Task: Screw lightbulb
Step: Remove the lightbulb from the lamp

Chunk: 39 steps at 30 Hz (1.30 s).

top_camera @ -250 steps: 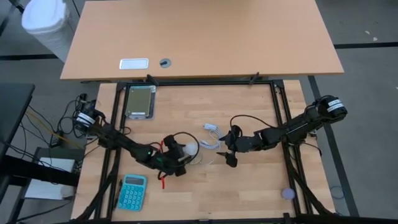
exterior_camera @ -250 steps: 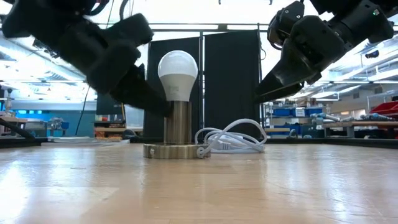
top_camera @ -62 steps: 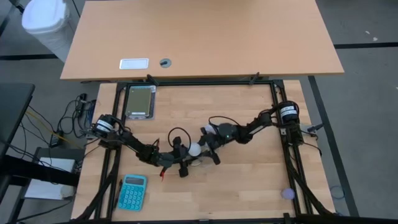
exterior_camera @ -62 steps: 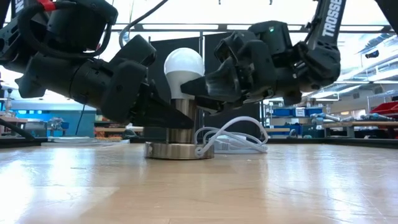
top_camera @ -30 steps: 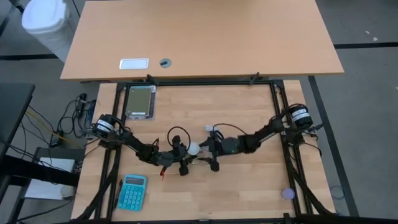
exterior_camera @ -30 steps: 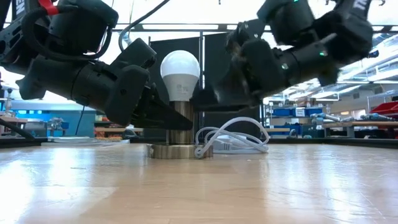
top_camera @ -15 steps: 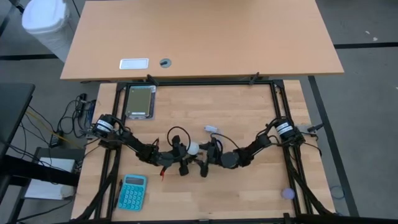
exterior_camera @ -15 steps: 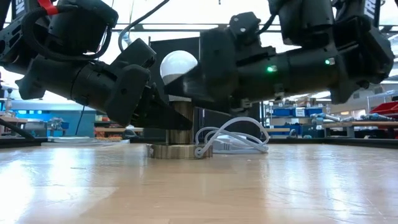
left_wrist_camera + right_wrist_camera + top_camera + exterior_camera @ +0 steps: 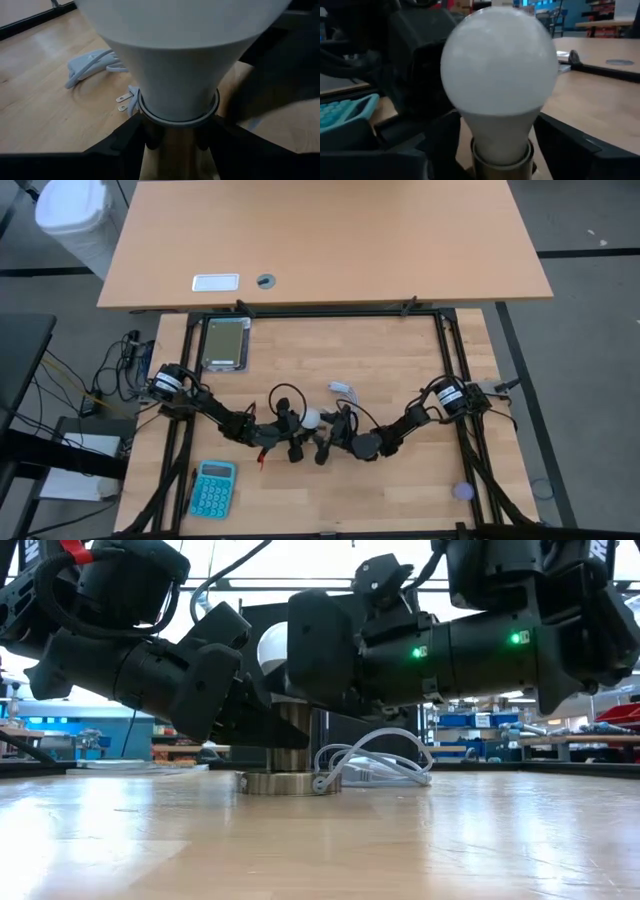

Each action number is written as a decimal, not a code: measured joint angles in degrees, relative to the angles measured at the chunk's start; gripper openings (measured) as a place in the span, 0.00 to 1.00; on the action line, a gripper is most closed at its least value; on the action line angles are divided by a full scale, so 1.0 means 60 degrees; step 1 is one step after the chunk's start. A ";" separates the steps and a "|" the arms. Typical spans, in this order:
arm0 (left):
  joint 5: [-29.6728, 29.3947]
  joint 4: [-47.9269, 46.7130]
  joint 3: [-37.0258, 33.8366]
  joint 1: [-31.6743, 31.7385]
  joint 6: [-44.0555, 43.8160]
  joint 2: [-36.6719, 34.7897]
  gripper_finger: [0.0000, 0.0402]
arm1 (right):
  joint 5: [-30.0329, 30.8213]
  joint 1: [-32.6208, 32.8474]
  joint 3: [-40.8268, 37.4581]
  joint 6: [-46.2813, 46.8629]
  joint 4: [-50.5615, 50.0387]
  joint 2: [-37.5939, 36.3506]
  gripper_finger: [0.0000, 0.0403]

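While the lightbulb (image 9: 312, 418) stands upright in a metal socket post (image 9: 288, 740) near the worktop's (image 9: 400, 490) centre, both arms meet around it. The left end effector (image 9: 293, 442), reaching in from nine o'clock, is clamped on the post just under the bulb's neck. The right end effector (image 9: 325, 442), coming from three o'clock, has its fingers apart on either side of the bulb's base. A coiled white cord (image 9: 372, 762) lies just beside the socket's round foot, and a teal calculator (image 9: 212, 487) sits at seven o'clock.
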 joint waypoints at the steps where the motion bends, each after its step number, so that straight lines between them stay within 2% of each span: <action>1: 0.0000 -0.0006 0.0000 0.0000 0.0000 0.0000 0.48 | 0.0003 0.0000 0.0000 -0.0010 0.0070 0.0000 0.59; 8: -0.0073 -0.0022 -0.0004 -0.0004 -0.0040 -0.0004 0.48 | -0.0274 -0.0138 -0.0007 -0.0003 0.0026 -0.0007 0.47; 15: -0.0061 -0.0080 -0.0004 -0.0004 -0.0031 -0.0011 0.48 | -0.0530 -0.0149 -0.0140 -0.0058 0.0130 -0.0007 0.46; 21: 0.0162 -0.0051 -0.0004 -0.0007 0.0041 -0.0011 0.48 | -0.1646 -0.0270 -0.0611 -0.0062 0.0832 -0.0018 0.45; 33: 0.0545 0.0019 -0.0030 -0.0036 0.0234 -0.0019 0.48 | -0.5609 -0.1240 -0.1597 -0.0034 0.2091 -0.0044 0.43; 39: 0.0685 0.0033 0.0000 -0.0036 0.0291 -0.0011 0.48 | -0.8549 -0.2035 -0.1931 -0.0093 0.2423 -0.0055 0.43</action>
